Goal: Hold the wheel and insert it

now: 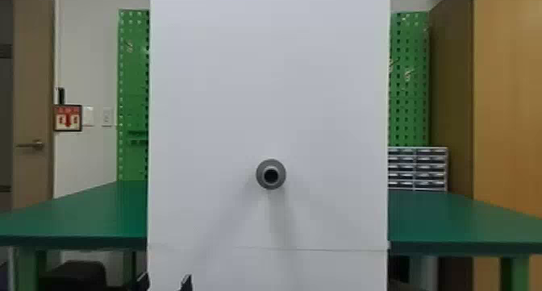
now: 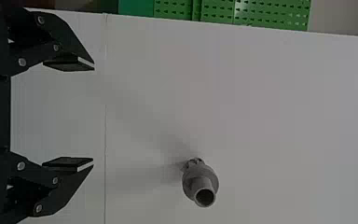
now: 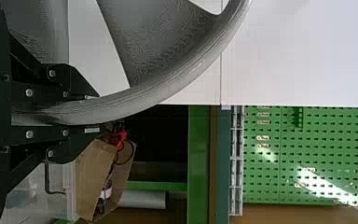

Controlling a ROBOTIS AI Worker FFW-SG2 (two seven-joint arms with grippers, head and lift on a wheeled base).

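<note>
At the bottom edge of the head view, left of centre, the tips of my left gripper stick up in front of the white panel. The left wrist view has my left gripper with its fingers wide apart and nothing between them. A grey hollow shaft juts out of the panel; the same shaft lies beyond the left fingers, apart from them. In the right wrist view the grey wheel has its rim clamped by my right gripper, the spokes reaching off past the view's edge.
The white panel stands upright between two parts of a green table. Green pegboards and a small drawer cabinet are behind. An open cardboard box and a clear plastic bin show beyond the right gripper.
</note>
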